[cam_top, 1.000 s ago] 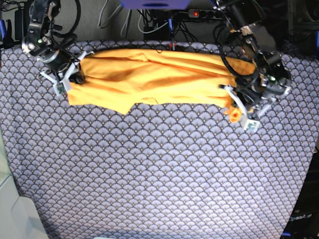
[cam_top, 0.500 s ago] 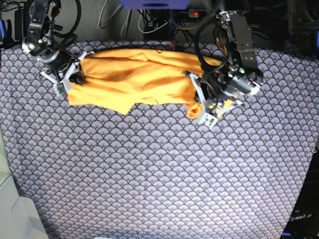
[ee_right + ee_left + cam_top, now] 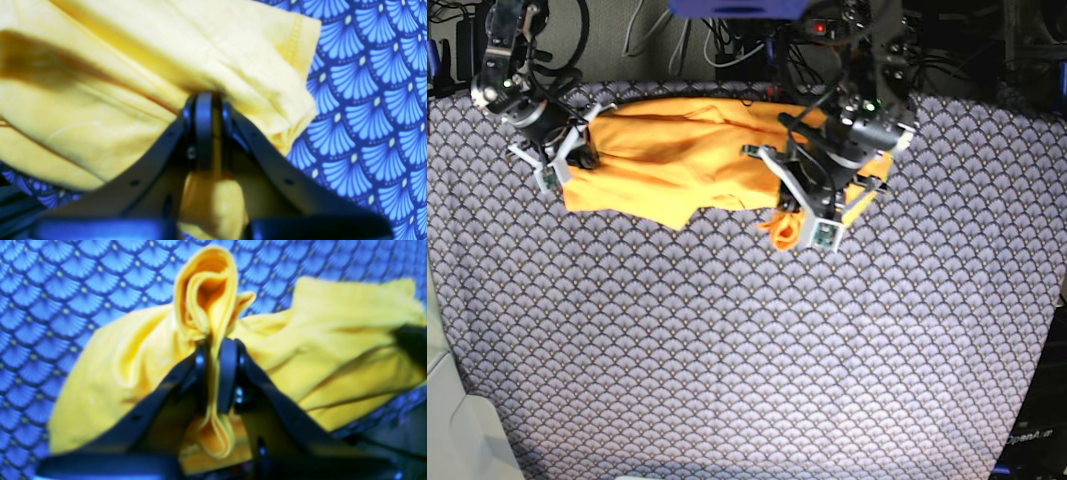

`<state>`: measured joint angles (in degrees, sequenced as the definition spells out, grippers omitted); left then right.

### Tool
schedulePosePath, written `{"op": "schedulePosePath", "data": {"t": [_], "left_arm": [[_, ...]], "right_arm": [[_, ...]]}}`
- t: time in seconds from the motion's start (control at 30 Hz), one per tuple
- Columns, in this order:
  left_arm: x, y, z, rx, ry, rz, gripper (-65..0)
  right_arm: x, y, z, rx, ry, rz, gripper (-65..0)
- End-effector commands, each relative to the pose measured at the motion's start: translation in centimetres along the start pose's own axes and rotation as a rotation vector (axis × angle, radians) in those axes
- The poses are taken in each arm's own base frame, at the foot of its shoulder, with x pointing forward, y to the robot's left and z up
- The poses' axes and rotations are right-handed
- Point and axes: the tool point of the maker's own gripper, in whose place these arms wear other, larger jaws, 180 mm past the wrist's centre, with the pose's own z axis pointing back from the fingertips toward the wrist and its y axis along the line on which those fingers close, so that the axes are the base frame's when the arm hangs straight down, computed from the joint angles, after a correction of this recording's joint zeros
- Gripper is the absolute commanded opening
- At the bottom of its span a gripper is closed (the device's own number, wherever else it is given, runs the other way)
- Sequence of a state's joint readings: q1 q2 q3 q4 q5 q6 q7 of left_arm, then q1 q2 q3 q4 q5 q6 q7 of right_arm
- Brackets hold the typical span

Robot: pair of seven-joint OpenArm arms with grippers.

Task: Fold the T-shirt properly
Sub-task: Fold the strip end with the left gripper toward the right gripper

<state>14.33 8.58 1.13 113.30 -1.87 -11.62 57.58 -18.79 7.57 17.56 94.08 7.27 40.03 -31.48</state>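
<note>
Both grippers pinch the T-shirt [image 3: 677, 160] at the table cloth's [image 3: 727, 350] twelve o'clock edge; the left gripper [image 3: 789, 226] has carried its end toward nine o'clock, nearing the right gripper [image 3: 567, 165], halving the garment.

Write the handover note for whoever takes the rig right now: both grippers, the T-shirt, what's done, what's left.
Left gripper: shut on a bunched end of the T-shirt, carried inward over the shirt's middle.
Right gripper: shut on the opposite end, held still above the tablecloth.
T-shirt: long rumpled band along the far side of the cloth, one end doubling over.
Done: both ends gripped, crosswise fold under way.
Left: lay the carried end down, release, smooth and finish folding.
</note>
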Motion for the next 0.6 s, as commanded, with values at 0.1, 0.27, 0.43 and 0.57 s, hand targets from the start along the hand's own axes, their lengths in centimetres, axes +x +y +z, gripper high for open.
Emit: {"op": "schedulePosePath", "data": {"t": [0.1,0.27,0.43,0.57], "left_arm": [[2.0,-0.3,0.0,0.028,-0.087,0.096,-65.0],[2.0,-1.8,-0.2,0.030,-0.077,0.161,-65.0],[0.0,-2.2,-1.5,0.037,-0.009,0.185,-65.0],[-1.3,-2.0,-2.3,0.045,0.026,0.190,-65.0]], "right_arm": [[0.1,-0.4,0.2,-0.010,0.007,0.016,-62.3],[0.1,-0.4,0.2,-0.010,0.007,0.016,-62.3],[0.1,-0.4,0.2,-0.010,0.005,0.016,-62.2],[0.1,-0.4,0.2,-0.010,0.003,0.016,-62.2]]}}
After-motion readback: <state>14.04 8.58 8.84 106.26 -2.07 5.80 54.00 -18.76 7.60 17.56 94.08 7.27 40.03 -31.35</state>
